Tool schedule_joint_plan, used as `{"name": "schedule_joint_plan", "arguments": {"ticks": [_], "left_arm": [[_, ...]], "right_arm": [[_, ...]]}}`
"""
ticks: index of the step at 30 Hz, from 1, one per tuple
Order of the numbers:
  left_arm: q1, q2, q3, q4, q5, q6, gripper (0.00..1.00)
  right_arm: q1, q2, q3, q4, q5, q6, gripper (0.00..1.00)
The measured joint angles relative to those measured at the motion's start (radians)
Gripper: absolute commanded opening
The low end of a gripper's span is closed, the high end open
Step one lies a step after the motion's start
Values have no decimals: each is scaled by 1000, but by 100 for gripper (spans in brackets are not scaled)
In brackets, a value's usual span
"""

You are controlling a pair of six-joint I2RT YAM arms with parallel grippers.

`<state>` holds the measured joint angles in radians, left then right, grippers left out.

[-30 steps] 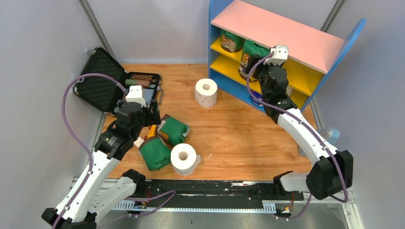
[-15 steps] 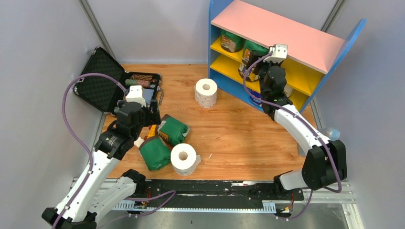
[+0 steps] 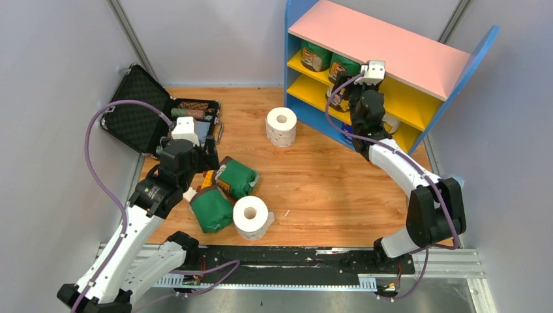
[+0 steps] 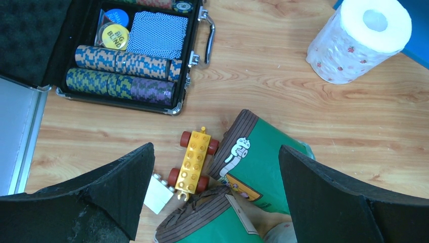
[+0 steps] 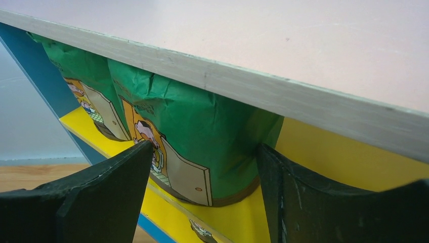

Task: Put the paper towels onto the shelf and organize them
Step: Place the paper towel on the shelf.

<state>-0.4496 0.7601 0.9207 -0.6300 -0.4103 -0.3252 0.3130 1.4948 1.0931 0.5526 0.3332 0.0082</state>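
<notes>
Wooden tabletop (image 3: 326,182), grey walls (image 3: 215,39), green roll (image 5: 202,131) between opening jaws on shelf (image 3: 378,45)

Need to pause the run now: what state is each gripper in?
Left gripper: open, holding nothing.
Right gripper: jaws opening around the green-wrapped roll at the shelf.

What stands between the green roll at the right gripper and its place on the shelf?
Nothing visible. The green roll between the fingers of the right gripper already appears to stand on the upper yellow board, under the pink top, beside a second green roll.
</notes>
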Motion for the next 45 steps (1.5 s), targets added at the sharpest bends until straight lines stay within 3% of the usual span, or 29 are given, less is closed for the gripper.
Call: {"name": "schedule_joint_plan", "arguments": {"ticks": [11, 22, 32, 38, 45], "left_arm": [[0, 0, 0, 0, -8, 0, 100], [0, 0, 0, 0, -13, 0, 100], [0, -1, 0, 0, -14, 0, 100], [0, -8, 0, 0, -18, 0, 100], [0, -3, 0, 0, -13, -5, 100]], "right_arm": [[10, 44, 26, 19, -30, -24, 79], [12, 72, 50, 21, -21, -32, 91], [-13, 46, 0, -37, -11, 15, 92], [-13, -54, -42, -145, -38, 87, 92], [-12, -276, -97, -352, -211, 200, 93]]}}
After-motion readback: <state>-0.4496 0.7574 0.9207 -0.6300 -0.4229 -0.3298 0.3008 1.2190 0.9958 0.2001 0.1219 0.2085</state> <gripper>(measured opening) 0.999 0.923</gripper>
